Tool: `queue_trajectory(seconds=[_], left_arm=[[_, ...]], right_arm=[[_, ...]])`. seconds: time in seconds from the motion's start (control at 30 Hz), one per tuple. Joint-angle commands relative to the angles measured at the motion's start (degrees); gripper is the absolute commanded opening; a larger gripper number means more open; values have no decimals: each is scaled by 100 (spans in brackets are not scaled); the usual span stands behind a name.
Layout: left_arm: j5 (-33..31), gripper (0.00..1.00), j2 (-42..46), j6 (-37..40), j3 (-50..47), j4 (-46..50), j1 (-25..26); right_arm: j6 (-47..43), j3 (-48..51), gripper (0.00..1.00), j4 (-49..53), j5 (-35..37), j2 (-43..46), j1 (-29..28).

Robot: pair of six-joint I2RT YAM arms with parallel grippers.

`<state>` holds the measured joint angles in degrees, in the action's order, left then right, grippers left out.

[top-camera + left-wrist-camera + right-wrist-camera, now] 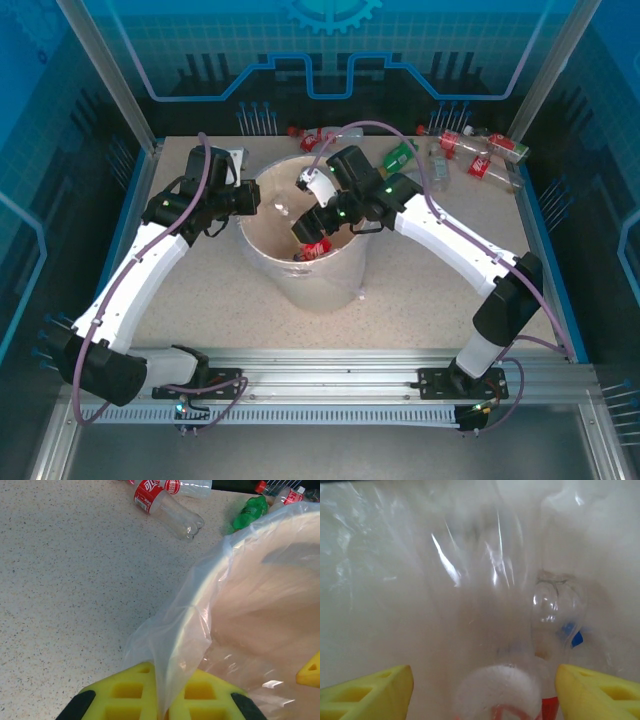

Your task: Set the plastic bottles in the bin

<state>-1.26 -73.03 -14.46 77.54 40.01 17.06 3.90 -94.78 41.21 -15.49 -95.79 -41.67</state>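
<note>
Nearest you, both arms reach from the rail out over the speckled beige tabletop (190,310). Your left gripper (162,707) sits at the left rim of the large round cream-white plastic bin (300,285). Its yellow fingers are pressed together with a fold of the clear plastic bag liner (175,640) pinched between them.

Your right gripper (484,685) points down into the bin's mouth, its yellow fingers spread wide and touching nothing. Directly under it lies a clear plastic bottle with a red label (497,697), seen base-on, so you can read no writing there. Just beyond it rests a clear bottle with a blue label patch (559,622), its lettering too blurred to make out. Both lie inside the bin on the liner.

Farther out, on the table past the bin's far rim, lies a green plastic bottle (399,155). A cluster of red-labelled clear bottles (487,165) lies at the far right corner. Left of the green one lies another red-labelled bottle (161,502); its label carries white looping script, too small to read for certain.
</note>
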Motion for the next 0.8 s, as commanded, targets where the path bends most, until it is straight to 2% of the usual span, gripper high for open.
queue_trajectory(seconds=[0.0, 0.4, 0.6, 0.77], left_arm=[[126, 0, 51, -120, 340, -204, 26], [-214, 0, -83, 26, 808, 58, -65], [-185, 0, -73, 105, 880, 200, -549], [-106, 0, 134, 119, 732, 286, -1133]], right_arm=[[-111, -330, 79, 162, -121, 23, -13], [-590, -1074, 86, -107, -21, 465, 27], [-655, -1223, 88, -695, 151, 818, 417], [-378, -1008, 89, -1149, 17, 824, 1117]])
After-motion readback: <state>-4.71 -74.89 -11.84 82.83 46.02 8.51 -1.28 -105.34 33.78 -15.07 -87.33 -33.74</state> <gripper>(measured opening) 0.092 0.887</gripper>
